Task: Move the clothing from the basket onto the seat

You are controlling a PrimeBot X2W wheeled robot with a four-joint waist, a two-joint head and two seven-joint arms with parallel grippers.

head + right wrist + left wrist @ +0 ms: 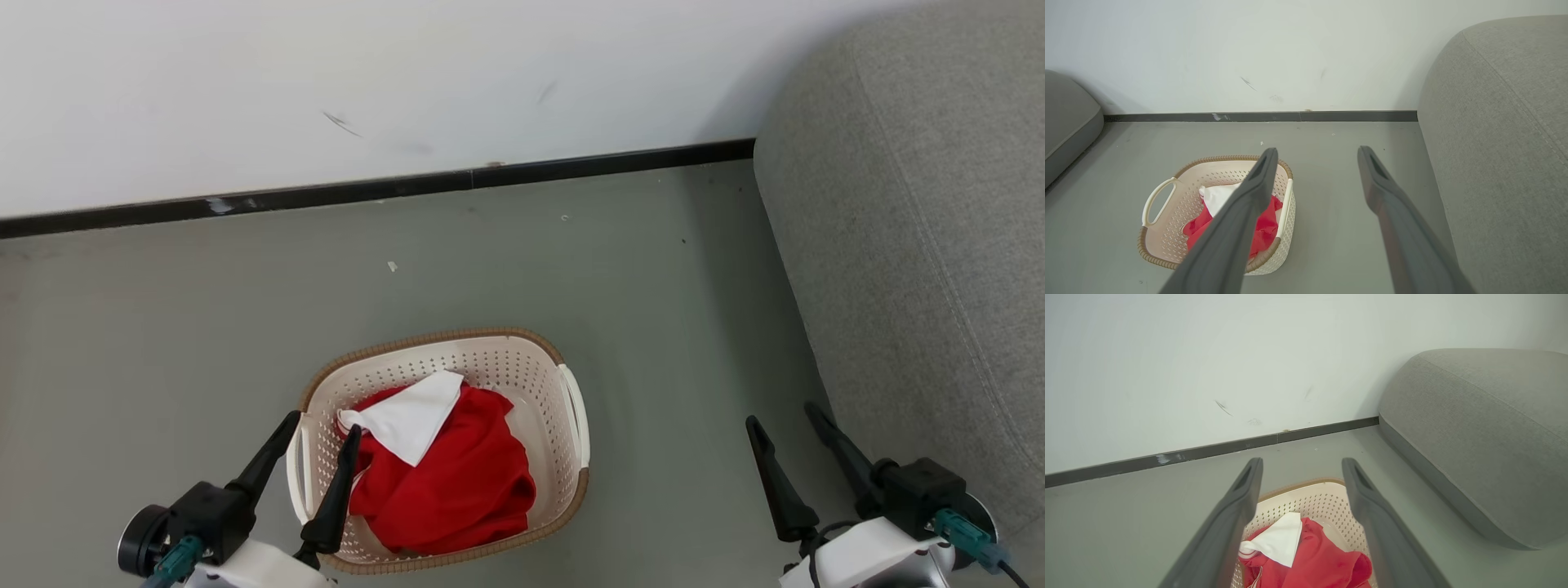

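A cream perforated basket with a brown rim stands on the grey floor, holding crumpled red clothing with a white panel on top. The same basket and clothing lie low left in the right wrist view. My left gripper hangs open over the basket's left handle, nothing between its fingers. In its own view the clothing lies between the fingers, below them. My right gripper is open above bare floor, between the basket and the grey seat. The seat fills the right side.
A white wall with a black skirting board runs behind the basket. A second grey cushion edge shows at the far left of the right wrist view. Open floor lies between basket and seat.
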